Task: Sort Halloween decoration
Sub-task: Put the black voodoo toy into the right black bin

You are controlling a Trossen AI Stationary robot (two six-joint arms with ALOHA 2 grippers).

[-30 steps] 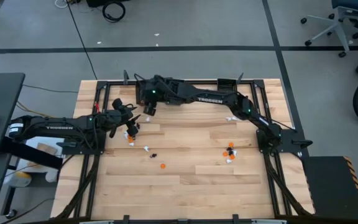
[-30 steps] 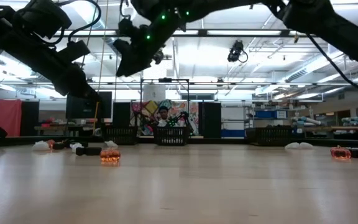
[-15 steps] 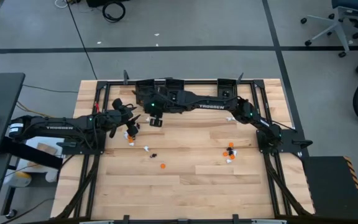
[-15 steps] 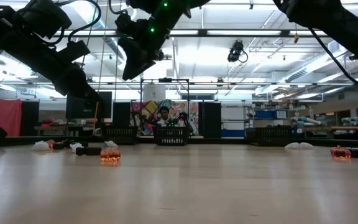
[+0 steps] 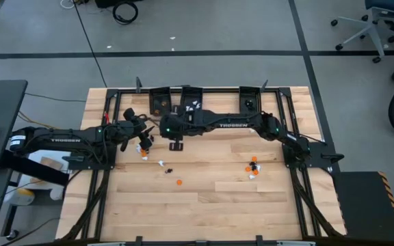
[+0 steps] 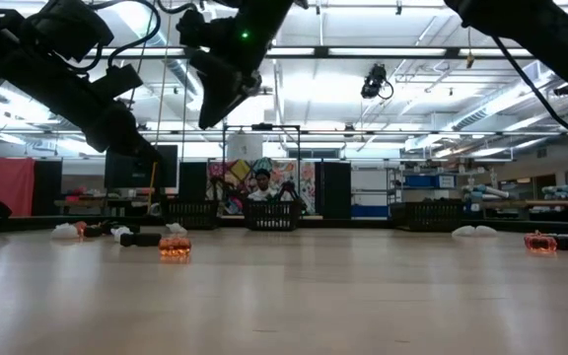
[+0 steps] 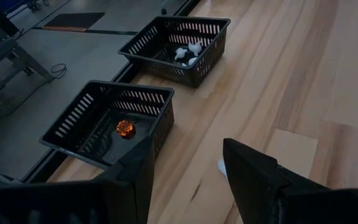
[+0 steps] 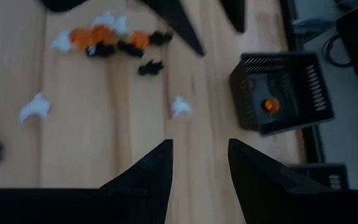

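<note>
Counting three bins (image 5: 159, 100) along the far edge: one holds an orange trinket (image 7: 125, 129), another white ones (image 7: 188, 52); my right claw (image 5: 176, 145) is spread, empty.

Tiny orange, white and black trinkets (image 5: 161, 164) lie scattered left of centre in the overhead picture; a second cluster (image 5: 253, 167) lies right of centre. One orange piece (image 5: 178, 182) sits alone, lower.

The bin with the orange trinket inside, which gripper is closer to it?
Left. The left gripper hovers just in front of the bin; the right gripper sits slightly farther off, toward the table's middle.
</note>
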